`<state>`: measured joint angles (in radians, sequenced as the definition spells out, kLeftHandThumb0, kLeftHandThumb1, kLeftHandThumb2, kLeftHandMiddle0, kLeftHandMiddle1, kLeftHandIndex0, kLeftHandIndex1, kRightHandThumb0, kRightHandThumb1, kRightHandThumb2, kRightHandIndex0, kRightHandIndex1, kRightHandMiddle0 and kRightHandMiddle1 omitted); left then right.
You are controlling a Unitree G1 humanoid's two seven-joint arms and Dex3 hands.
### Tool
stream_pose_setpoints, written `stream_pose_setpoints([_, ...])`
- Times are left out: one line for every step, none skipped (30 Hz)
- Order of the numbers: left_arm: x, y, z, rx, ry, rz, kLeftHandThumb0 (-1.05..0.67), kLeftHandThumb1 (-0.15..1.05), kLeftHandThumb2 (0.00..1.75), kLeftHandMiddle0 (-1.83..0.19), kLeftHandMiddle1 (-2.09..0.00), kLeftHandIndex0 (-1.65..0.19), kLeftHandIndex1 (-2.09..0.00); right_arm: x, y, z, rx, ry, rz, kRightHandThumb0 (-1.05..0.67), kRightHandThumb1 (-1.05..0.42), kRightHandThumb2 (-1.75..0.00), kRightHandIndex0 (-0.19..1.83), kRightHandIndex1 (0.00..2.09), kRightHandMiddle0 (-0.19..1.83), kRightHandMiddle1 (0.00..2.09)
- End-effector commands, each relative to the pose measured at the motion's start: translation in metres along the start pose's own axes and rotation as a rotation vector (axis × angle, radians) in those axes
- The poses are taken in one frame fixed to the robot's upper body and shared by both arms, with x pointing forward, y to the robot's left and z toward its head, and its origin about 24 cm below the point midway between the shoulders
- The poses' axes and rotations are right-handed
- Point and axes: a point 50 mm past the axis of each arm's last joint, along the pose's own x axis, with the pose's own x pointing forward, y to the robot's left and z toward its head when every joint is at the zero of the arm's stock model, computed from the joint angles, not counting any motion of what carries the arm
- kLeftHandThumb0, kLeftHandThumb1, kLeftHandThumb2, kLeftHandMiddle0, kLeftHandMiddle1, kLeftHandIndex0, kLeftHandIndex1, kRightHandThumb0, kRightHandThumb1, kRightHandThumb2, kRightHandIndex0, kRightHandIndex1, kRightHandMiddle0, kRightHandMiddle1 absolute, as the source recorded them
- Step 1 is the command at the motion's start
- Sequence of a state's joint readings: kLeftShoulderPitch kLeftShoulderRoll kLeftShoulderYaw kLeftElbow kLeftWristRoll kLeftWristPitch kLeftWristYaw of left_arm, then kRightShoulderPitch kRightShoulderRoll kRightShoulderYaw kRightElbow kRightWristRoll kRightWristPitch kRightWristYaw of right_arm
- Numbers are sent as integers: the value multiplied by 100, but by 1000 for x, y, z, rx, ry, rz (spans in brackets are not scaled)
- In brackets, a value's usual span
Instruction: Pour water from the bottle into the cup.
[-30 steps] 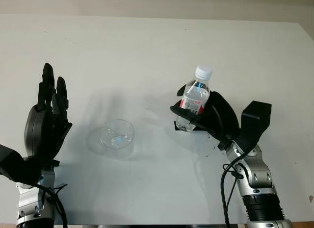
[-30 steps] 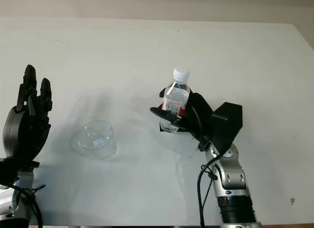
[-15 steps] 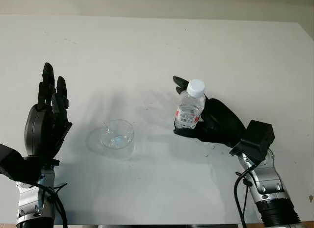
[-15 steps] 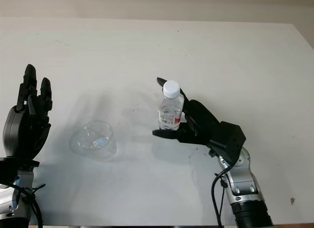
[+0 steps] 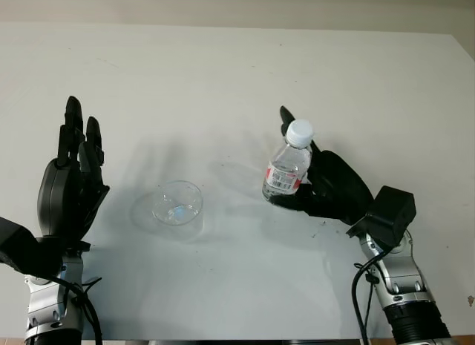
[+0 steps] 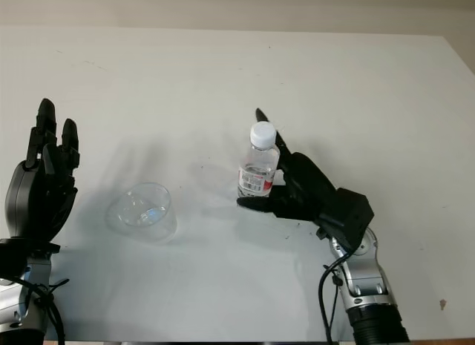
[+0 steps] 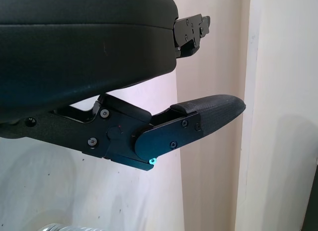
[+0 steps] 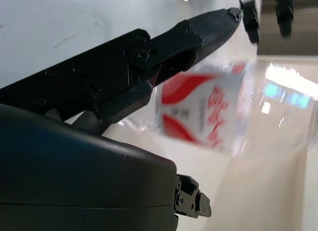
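A clear water bottle point(image 5: 285, 169) with a white cap and a red label stands right of the table's middle, leaning towards my right hand point(image 6: 252, 161). That hand is open around it: one finger stretches straight up behind the bottle and the thumb lies by its base. The right wrist view has the label point(image 8: 208, 116) close beside the thumb. A clear plastic cup point(image 5: 178, 205) stands upright to the left of the bottle, well apart from it. My left hand point(image 5: 78, 137) is open and held up left of the cup.
The white table point(image 5: 223, 70) runs back to a pale wall. Its right edge point(image 5: 464, 56) is at the far right. A dark speck point(image 5: 469, 300) lies near the front right corner.
My right hand was curled around the raised bottle. It has since moved a little at the same height, straightened its fingers and dropped its wrist. The left hand and cup have not moved.
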<state>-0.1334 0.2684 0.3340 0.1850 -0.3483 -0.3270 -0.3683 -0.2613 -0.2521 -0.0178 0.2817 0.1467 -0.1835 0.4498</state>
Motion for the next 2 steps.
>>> stream_pose_setpoints([0, 0, 3, 18, -12, -6, -67, 105, 76, 19, 0, 19, 0, 2, -2, -1, 38, -3, -18, -100, -96, -7, -19, 0, -19, 0])
stream_pose_setpoints([-1, 0, 2, 20, -11, -5, -67, 105, 77, 19, 0, 19, 0, 1, -1, -2, 44, -2, -20, -102, -97, -7, -19, 0, -19, 0])
